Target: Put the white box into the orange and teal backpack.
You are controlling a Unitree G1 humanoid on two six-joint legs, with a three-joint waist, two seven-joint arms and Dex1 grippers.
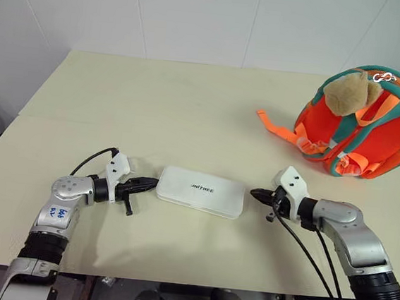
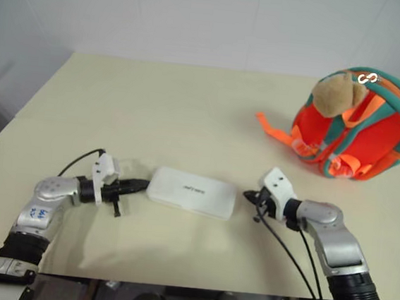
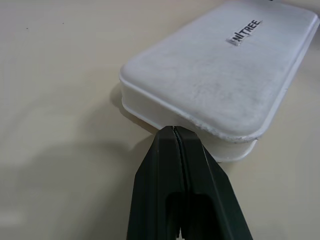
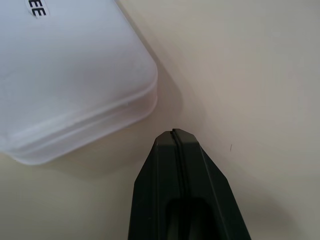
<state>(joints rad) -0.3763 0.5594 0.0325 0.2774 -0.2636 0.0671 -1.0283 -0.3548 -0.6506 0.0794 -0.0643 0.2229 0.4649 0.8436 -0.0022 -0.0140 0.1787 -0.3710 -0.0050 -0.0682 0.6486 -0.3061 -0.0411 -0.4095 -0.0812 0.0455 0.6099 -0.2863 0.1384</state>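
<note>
Altogether one white box (image 1: pixel 201 191), one orange and teal backpack (image 1: pixel 372 131), two claws pinched closed, empty.

Both arms low, forearms angled inward, tips facing each other. L gripper (image 1: pixel 153 183): fingers (image 3: pixel 170 165) pressed fully together, pointing inward twd R arm, roughly level. R gripper (image 1: pixel 255 194): fingers (image 4: pixel 192 160) likewise closed tight, nothing btwn them, pointing inward twd L arm, tilted slightly down. White wrist mounts sit just behind each gripper, cables trailing back along forearms.
</note>
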